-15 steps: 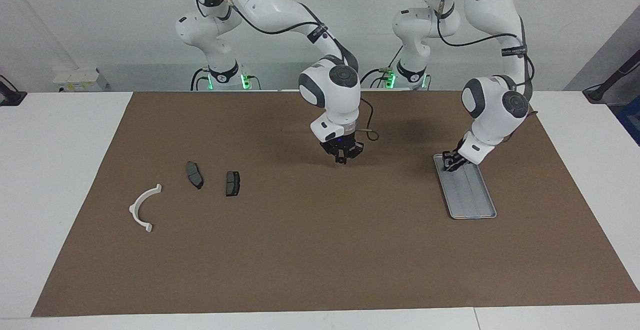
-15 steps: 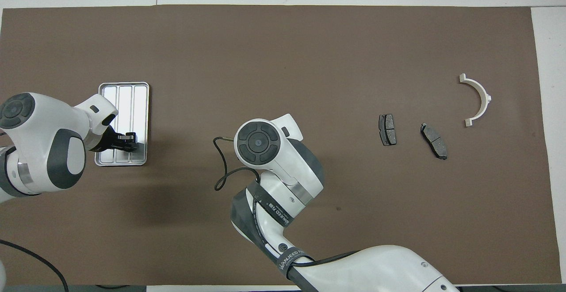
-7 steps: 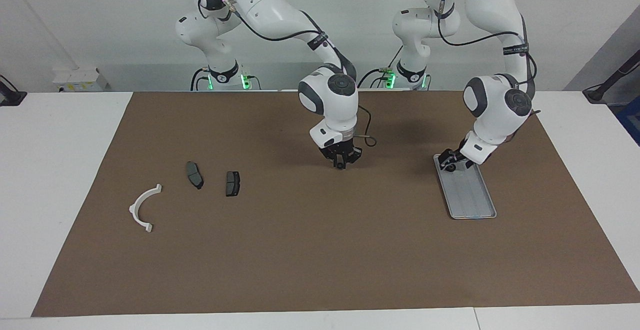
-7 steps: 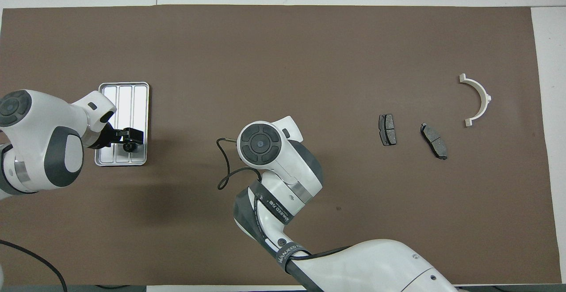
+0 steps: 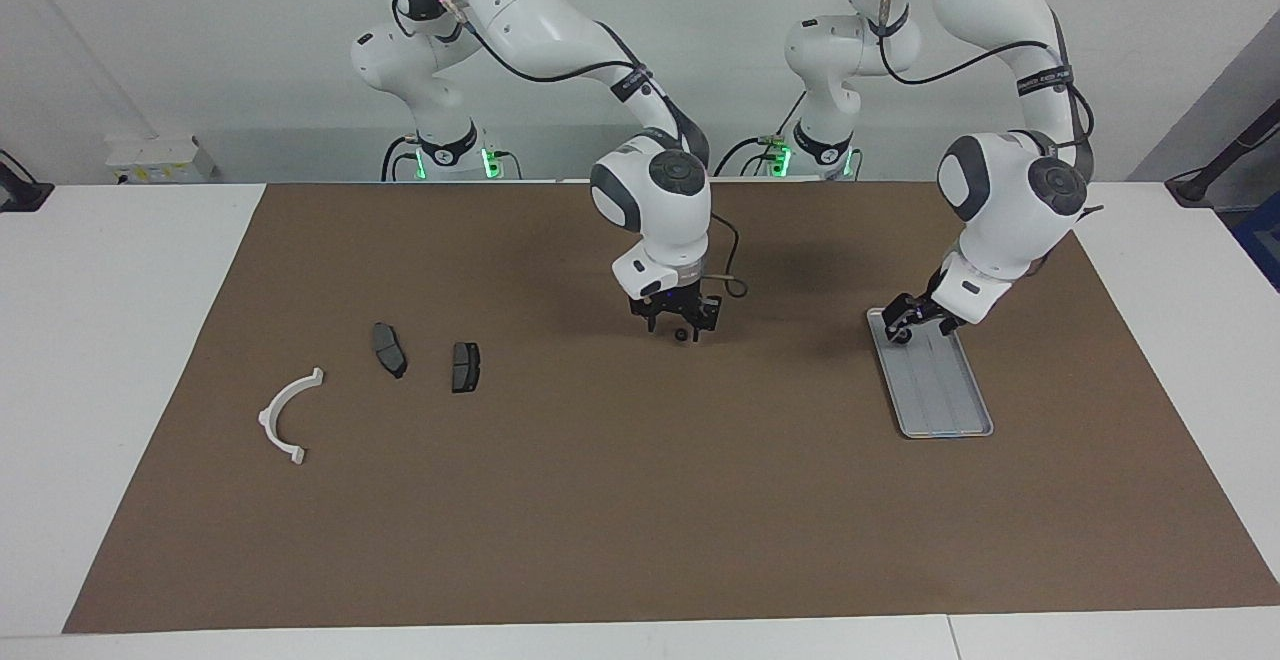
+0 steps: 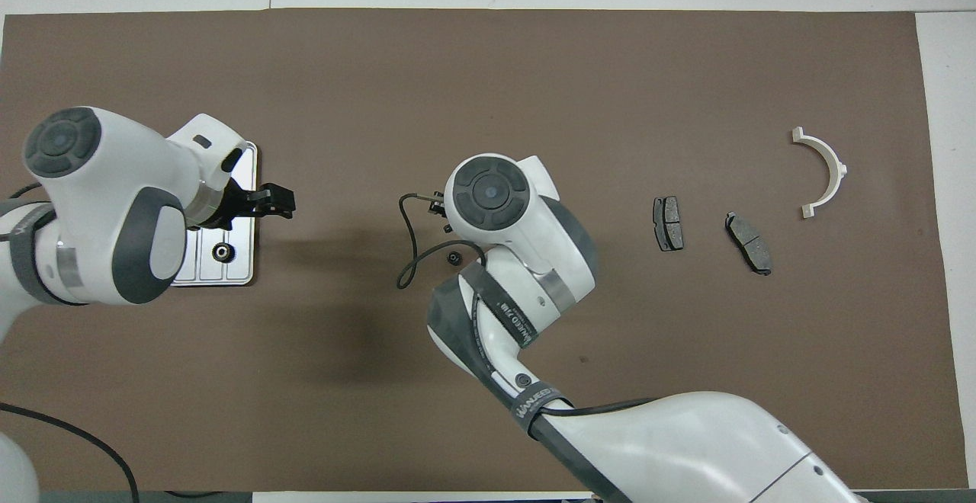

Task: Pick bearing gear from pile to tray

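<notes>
One small black bearing gear (image 6: 222, 251) lies in the silver tray (image 6: 242, 268) at the left arm's end of the mat. My left gripper (image 6: 276, 203) hangs open and empty above the tray's (image 5: 945, 395) edge. A second black bearing gear (image 6: 454, 258) lies on the brown mat mid-table. My right gripper (image 5: 680, 324) stands open just over this gear (image 5: 681, 335). The pile lies toward the right arm's end: a white half-ring bracket (image 5: 285, 412) and two dark brake pads (image 5: 389, 350) (image 5: 465, 367).
In the overhead view the same bracket (image 6: 827, 171) and pads (image 6: 668, 223) (image 6: 749, 242) lie spread apart. A thin black cable (image 6: 408, 259) loops off the right wrist over the mat. White table borders the mat on three sides.
The left gripper opened, left a bearing gear in the tray and rose off it. The right gripper opened and its bearing gear now lies on the mat.
</notes>
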`<control>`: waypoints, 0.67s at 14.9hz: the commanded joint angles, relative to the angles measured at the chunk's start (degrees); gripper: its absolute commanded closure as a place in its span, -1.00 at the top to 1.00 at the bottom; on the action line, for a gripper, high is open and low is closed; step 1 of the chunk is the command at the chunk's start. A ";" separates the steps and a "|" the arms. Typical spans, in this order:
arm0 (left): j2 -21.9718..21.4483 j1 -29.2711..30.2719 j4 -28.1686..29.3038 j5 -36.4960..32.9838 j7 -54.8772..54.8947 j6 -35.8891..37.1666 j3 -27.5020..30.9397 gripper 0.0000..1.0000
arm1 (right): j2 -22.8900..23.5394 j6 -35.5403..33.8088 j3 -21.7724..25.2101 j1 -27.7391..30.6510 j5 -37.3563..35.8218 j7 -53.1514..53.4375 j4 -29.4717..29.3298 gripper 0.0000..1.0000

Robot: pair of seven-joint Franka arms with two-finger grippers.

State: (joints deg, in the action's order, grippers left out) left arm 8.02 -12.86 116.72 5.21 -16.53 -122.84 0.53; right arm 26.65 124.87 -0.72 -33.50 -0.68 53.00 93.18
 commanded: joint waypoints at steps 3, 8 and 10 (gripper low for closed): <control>-0.03 -11.90 -1.58 0.15 -18.14 0.05 0.62 1.00 | -4.76 -5.15 -0.77 11.69 0.51 -21.65 -2.82 0.95; 4.34 -23.32 -6.66 0.23 -33.27 -0.74 0.62 1.00 | -11.69 -13.40 -0.69 24.61 0.51 -51.29 -2.91 0.96; 12.85 -27.72 -14.11 -0.20 -40.56 -0.47 0.79 1.00 | -15.99 -19.45 -0.33 27.69 0.16 -56.24 -2.91 0.96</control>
State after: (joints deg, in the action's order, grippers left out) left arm 10.94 -36.43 111.44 5.21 -50.95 -123.30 0.10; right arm 15.54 110.61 -0.40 -8.38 -0.65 1.79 89.40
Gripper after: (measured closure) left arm 0.000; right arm 0.000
